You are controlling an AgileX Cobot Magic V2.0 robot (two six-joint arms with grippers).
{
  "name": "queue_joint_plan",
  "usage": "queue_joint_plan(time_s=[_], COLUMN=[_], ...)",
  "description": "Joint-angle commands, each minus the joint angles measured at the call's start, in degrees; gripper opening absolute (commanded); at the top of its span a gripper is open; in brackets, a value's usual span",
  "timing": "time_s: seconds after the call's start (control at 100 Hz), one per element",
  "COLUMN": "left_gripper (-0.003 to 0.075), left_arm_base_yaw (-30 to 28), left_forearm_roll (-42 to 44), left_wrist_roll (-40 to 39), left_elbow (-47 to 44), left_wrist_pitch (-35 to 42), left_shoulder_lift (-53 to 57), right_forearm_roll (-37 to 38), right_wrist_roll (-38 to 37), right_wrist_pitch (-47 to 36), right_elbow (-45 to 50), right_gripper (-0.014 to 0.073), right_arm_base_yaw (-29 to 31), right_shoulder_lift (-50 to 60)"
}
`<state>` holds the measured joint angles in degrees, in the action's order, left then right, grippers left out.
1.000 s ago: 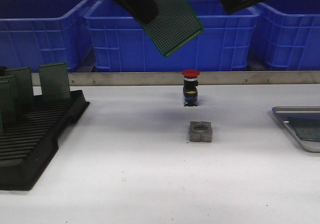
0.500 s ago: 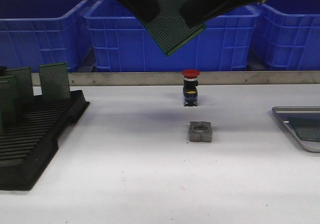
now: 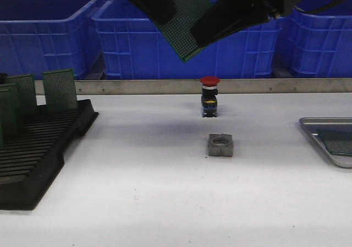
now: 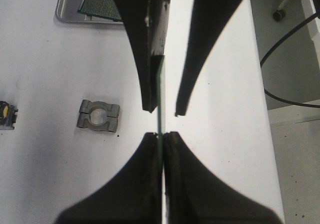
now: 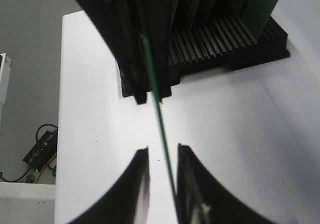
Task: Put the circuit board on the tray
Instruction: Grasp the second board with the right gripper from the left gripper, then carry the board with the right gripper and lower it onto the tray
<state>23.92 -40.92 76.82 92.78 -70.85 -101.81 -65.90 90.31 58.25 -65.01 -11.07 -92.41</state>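
A green circuit board [image 3: 184, 21] is held tilted high above the white table [image 3: 165, 203], in front of the blue bins [image 3: 165, 43]. It is pinched at its upper left edge by the left gripper [image 3: 151, 5], whose fingers are pressed together on the board's edge in the left wrist view [image 4: 161, 144]. The right gripper [image 3: 206, 32] is positioned at the board's lower right edge; in the right wrist view its fingers [image 5: 141, 166] are seen spread on either side of the board [image 5: 162, 129], with a gap on one side — contact on the other side cannot be told.

The silver-grey tray [image 3: 319, 137] is set at the far right of the table, well apart from the held board, and another green board [image 4: 100, 2] is already seen lying in it from the left wrist view. At the left a black slotted rack [image 3: 38, 153] is seen with several boards standing upright. Near the middle of the table a red-capped push button [image 3: 209, 96] is stood, and a small grey metal block [image 3: 221, 145] is laid in front of it
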Motion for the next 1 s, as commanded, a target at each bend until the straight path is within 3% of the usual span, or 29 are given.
queue_joint_plan(time_s=[0.0,0.07,0.21,0.31,0.39,0.44,0.5,0.68,0.99], left_gripper=[-0.0018,-0.0018,0.0038,0.0210,0.0424,0.0509,0.0559,0.0554,0.0554], left_arm_base_yaw=[0.45,0.45,0.45,0.45,0.45,0.45,0.45,0.45,0.45], left_forearm_roll=[-4.00,-4.00,-4.00,-4.00,-4.00,-4.00,-4.00,-4.00,-4.00], left_wrist_roll=[-0.65,-0.65,-0.65,-0.65,-0.65,-0.65,-0.65,-0.65,-0.65], left_elbow=[1.36,1.36,1.36,1.36,1.36,1.36,1.36,1.36,1.36], left_wrist_pitch=[-2.04,-2.04,-2.04,-2.04,-2.04,-2.04,-2.04,-1.95,-1.92], left_shoulder_lift=[2.40,2.40,2.40,2.40,2.40,2.40,2.40,2.40,2.40], right_forearm_roll=[-3.94,-3.98,-3.98,-3.98,-3.93,-3.93,-3.62,-0.76,2.26], right_wrist_roll=[0.51,0.51,0.51,0.51,0.51,0.46,-0.40,-6.97,-22.08], right_wrist_pitch=[1.13,1.13,1.07,1.01,0.61,0.55,0.60,2.22,6.79], right_elbow=[-1.76,-1.76,-1.76,-1.76,-1.76,-1.76,-1.76,-1.76,-1.69], right_gripper=[-0.0001,-0.0076,-0.0066,-0.0066,-0.0066,-0.0066,-0.0066,-0.0066,-0.0066], right_arm_base_yaw=[-0.08,-0.08,-0.08,-0.08,0.20,0.53,1.48,7.47,25.49], right_shoulder_lift=[2.21,2.21,2.21,2.21,2.32,2.32,2.32,2.39,2.20])
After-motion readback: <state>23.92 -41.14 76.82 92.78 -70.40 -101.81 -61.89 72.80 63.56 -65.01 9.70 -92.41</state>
